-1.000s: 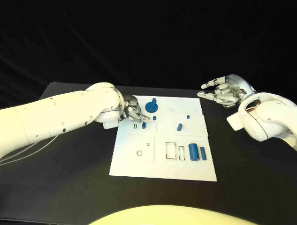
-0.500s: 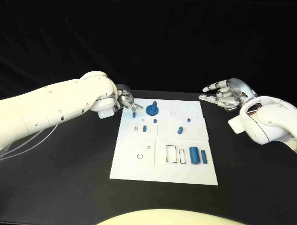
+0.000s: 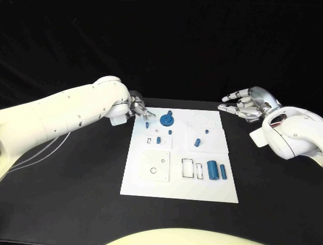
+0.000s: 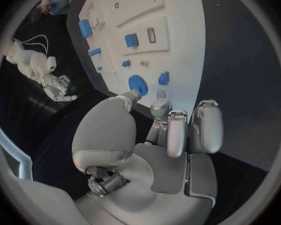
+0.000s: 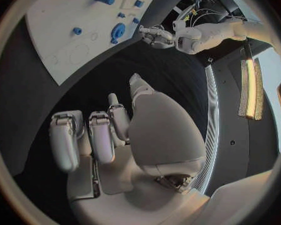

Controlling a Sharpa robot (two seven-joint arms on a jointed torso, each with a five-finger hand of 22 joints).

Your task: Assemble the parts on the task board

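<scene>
The white task board [image 3: 179, 184] lies in the middle of the black table. A blue gear-like part [image 3: 166, 121] stands near its far edge, with several small blue pieces below it and two blue cylinders [image 3: 213, 169] lower right. My left hand [image 3: 138, 109] hovers at the board's far left corner, thumb and one finger stretched out and apart, the rest curled. A small blue piece [image 3: 146, 124] sits on the board just past that fingertip [image 4: 160, 92], nothing between the fingers. My right hand [image 3: 246, 104] hangs over the table beyond the far right corner, fingers spread and holding nothing.
Black table surrounds the board [image 4: 178, 15] on all sides. Outlined slots [image 3: 186, 165] and a small round hole [image 3: 154, 170] mark the near half of the board. The right wrist view looks across the board [image 5: 59, 30] at the gear [image 5: 118, 32] and my left hand [image 5: 154, 35].
My left hand has drawn back from the small slots on the board's left side toward the far left corner, uncovering the small blue piece. The right hand has stayed put.
</scene>
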